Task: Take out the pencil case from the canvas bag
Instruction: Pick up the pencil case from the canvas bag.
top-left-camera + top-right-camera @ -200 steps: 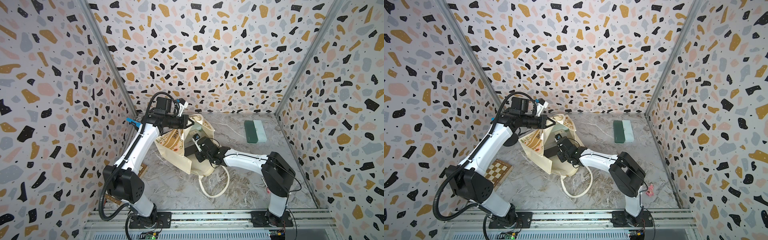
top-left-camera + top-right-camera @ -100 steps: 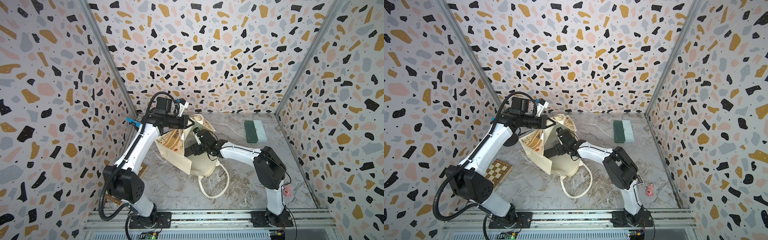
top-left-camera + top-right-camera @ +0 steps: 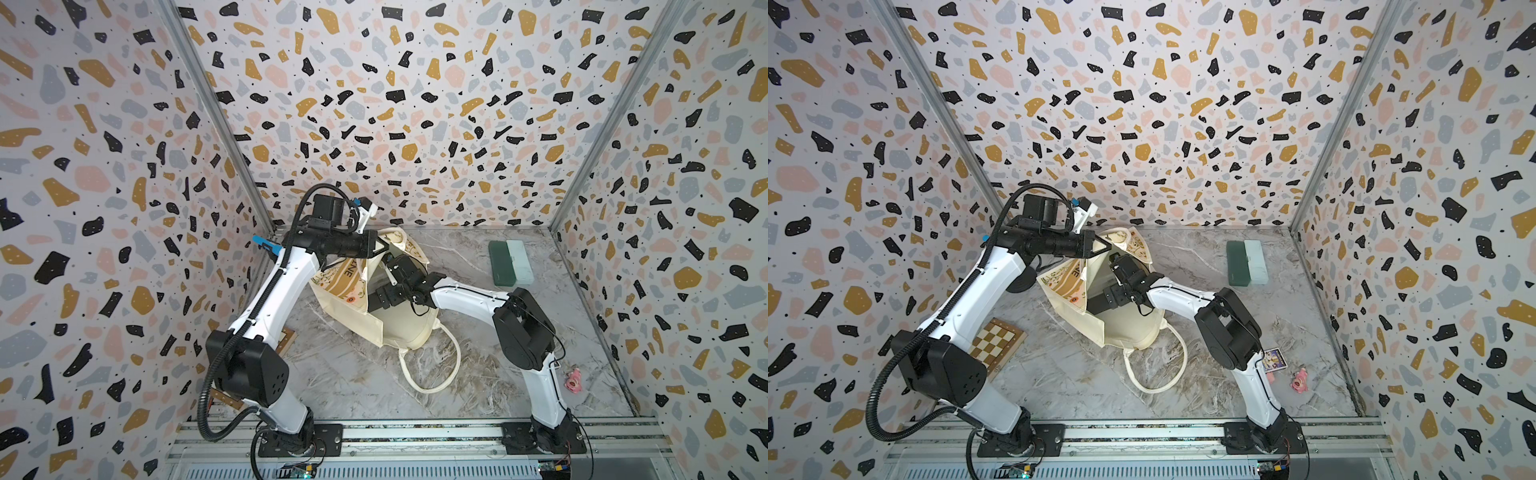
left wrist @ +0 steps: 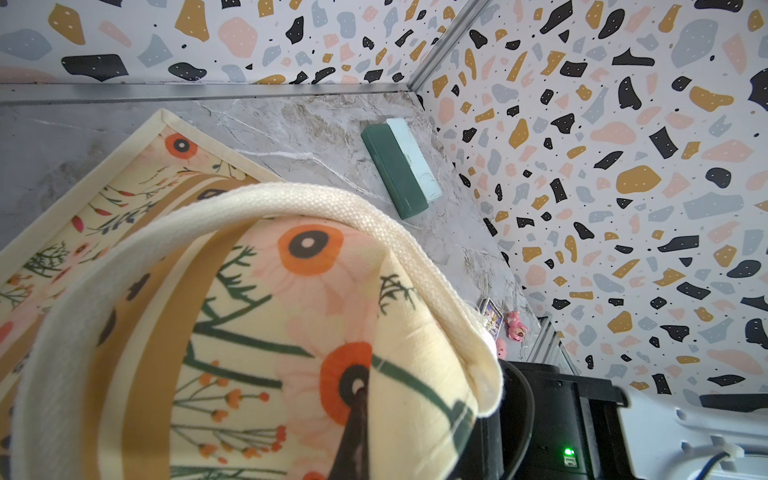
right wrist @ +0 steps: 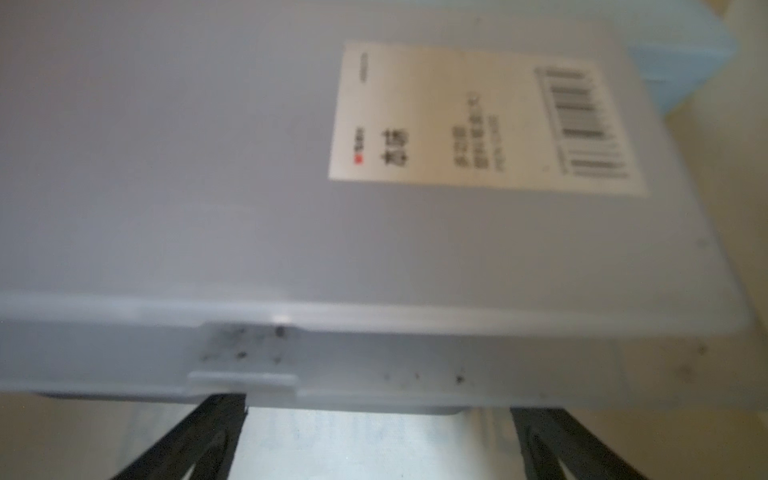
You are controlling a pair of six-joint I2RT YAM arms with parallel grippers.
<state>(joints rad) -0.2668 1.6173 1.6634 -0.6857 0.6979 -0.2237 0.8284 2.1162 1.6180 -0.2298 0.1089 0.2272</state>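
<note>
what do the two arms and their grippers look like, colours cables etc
Both arms have white shell links and bulky black joint housings, mounted on an aluminium rail. The left arm carries a ribbed black cable hose and a blue clip; the right arm has only thin black wires. The left gripper has black triangular-frame fingers; the right gripper shows black fingers too.

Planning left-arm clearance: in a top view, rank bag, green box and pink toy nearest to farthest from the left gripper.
1. bag, gripped by the left gripper
2. green box, back right
3. pink toy, front right
</note>
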